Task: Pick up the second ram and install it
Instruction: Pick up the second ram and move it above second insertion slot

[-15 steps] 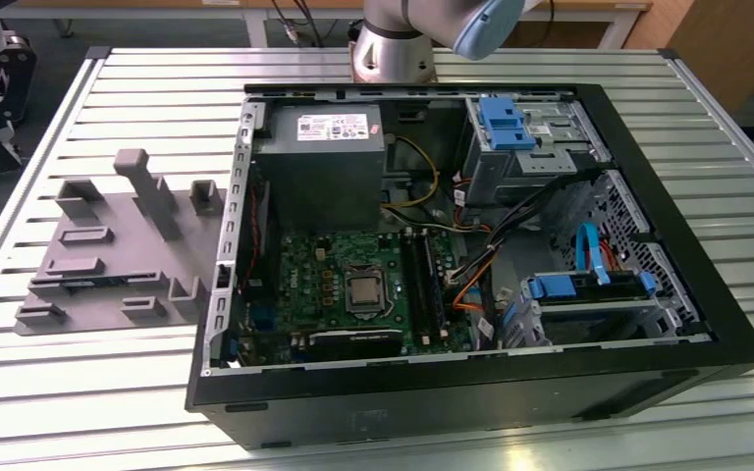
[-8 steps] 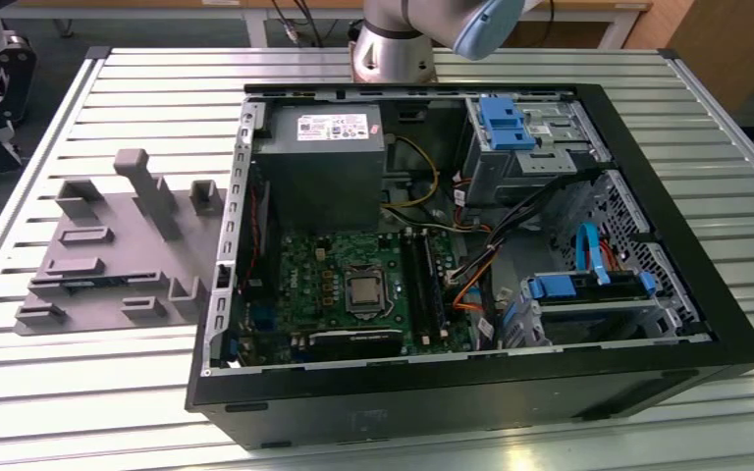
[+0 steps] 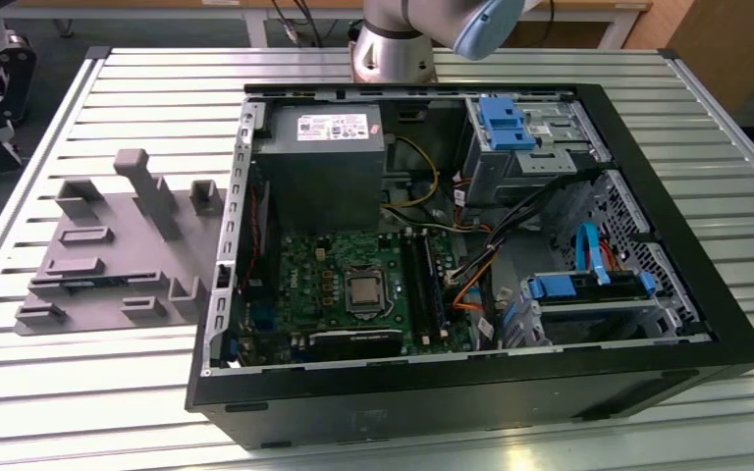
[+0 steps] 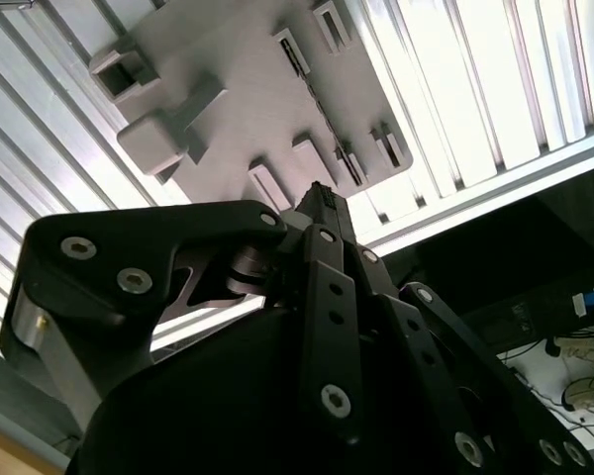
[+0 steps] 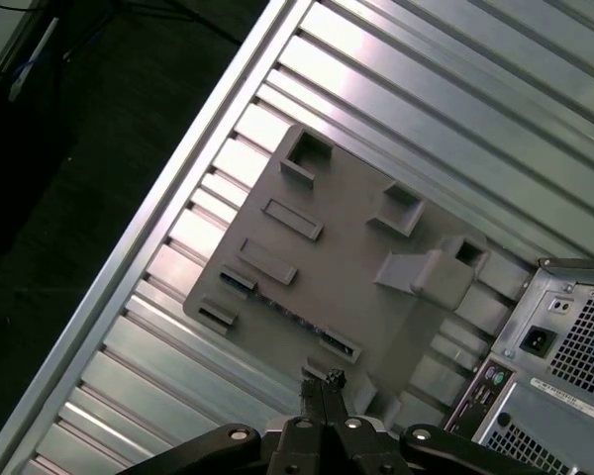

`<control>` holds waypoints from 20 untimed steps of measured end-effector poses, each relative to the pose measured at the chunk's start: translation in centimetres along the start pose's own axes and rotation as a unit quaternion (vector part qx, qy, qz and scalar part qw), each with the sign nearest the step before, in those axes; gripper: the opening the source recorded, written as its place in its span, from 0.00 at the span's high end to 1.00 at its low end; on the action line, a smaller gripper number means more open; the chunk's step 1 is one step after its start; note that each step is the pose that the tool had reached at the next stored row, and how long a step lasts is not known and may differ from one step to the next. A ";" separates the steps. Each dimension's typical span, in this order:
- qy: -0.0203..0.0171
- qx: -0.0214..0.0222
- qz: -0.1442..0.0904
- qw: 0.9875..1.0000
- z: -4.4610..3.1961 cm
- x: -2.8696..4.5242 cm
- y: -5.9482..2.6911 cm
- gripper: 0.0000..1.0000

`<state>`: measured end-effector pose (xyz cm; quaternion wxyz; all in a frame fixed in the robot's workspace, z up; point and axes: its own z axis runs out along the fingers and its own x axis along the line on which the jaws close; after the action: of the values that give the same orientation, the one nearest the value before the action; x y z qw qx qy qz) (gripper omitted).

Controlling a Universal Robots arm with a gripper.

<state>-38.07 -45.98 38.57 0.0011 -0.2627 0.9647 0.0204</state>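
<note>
While the dark two-fingered gripper (image 5: pixel 323 382) is hanging above the table, we are seeing its fingertips pressed together in both wrist views, with nothing held between them. Its tip (image 4: pixel 322 200) is pointing down over the flat grey 3D-printed holder plate (image 5: pixel 356 267), near the edge farthest from the computer, and is touching nothing.

We are finding the second ram (image 5: pixel 282 311), a thin blue-green circuit-board stick, standing on its long edge in the holder, its ends sitting in two small grey brackets. In the second wrist view it is showing as a narrow dark line (image 4: pixel 322 109) across the plate (image 4: pixel 247 109). In the exterior view it is lying low (image 3: pixel 79 285) on the part of the plate (image 3: pixel 129 245) nearer the camera.

The plate is resting on the ribbed aluminium table (image 3: pixel 154 88), at the exterior view's left of the open black computer tower (image 3: pixel 482 397), which is lying on its side. Inside, the long black memory slots (image 3: pixel 416 280) are running along the green motherboard (image 3: pixel 305 265), well apart from the ram.
</note>
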 end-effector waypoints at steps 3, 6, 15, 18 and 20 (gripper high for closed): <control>0.000 0.000 -0.004 1.000 0.00 0.00 0.00 0.89; 0.000 0.000 -0.009 1.000 0.00 0.00 0.00 0.89; 0.001 0.000 -0.036 0.999 0.00 0.00 0.01 0.89; 0.002 -0.001 -0.056 0.998 0.00 0.00 0.01 0.89; 0.003 -0.001 -0.068 0.998 0.00 0.00 0.01 0.89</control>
<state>-38.08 -45.98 38.57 -0.0003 -0.3282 0.9444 0.0203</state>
